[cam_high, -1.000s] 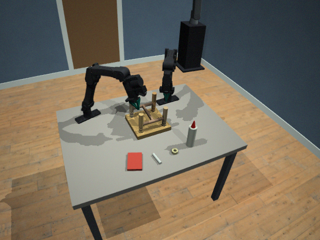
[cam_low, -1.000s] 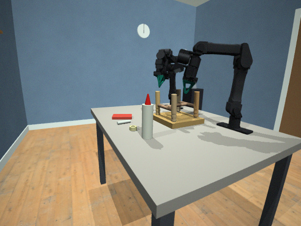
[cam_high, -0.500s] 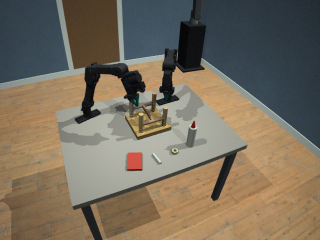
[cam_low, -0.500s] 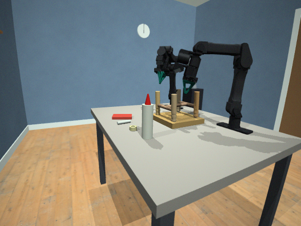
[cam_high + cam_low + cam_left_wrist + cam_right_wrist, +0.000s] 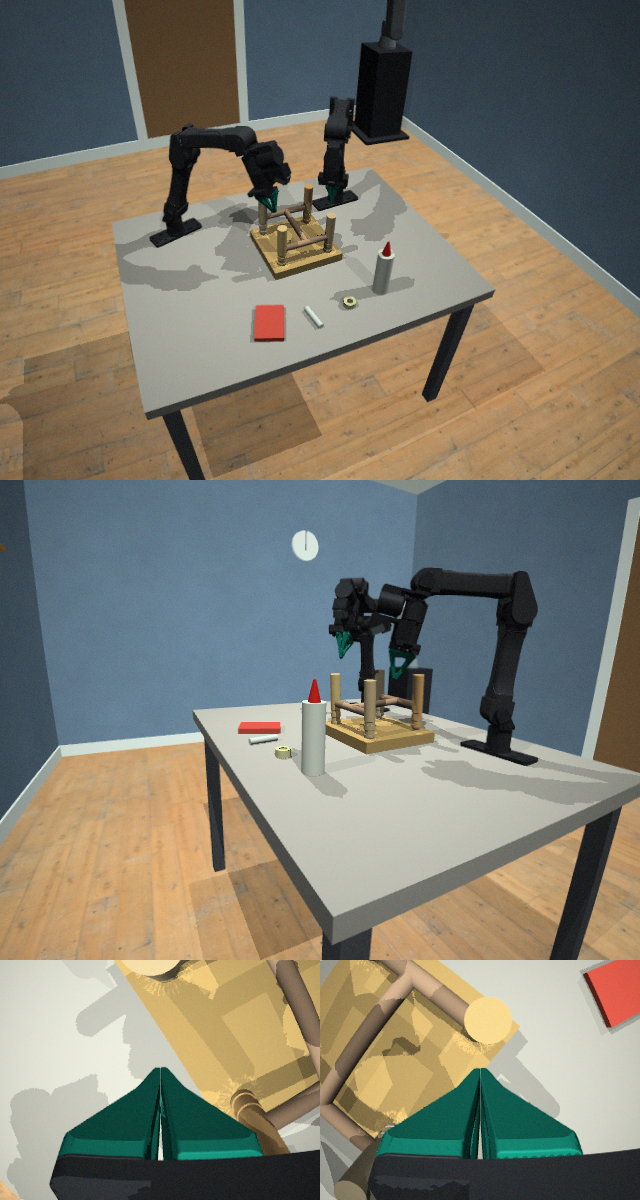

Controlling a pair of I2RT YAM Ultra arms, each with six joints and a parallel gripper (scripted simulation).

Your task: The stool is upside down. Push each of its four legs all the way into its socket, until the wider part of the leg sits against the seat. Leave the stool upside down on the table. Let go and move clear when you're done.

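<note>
Hovering near the upturned stool (image 5: 310, 267) (image 5: 377, 742) (image 5: 200, 1055) (image 5: 375, 1080) at top-view centre, the right gripper (image 5: 275, 209) (image 5: 341, 657) (image 5: 480, 1079) and left gripper (image 5: 332, 200) (image 5: 396, 677) (image 5: 160, 1078) had shut, empty jaws.

Hard to pin down tbh, just a plain room with blue walls, a wood plank floor and a brown door (image 5: 183, 67). Two robot arms on a grey table (image 5: 206, 330) (image 5: 392, 810) make it look kinda like a robotics lab, though there's a wall clock (image 5: 305, 545) too.
</note>
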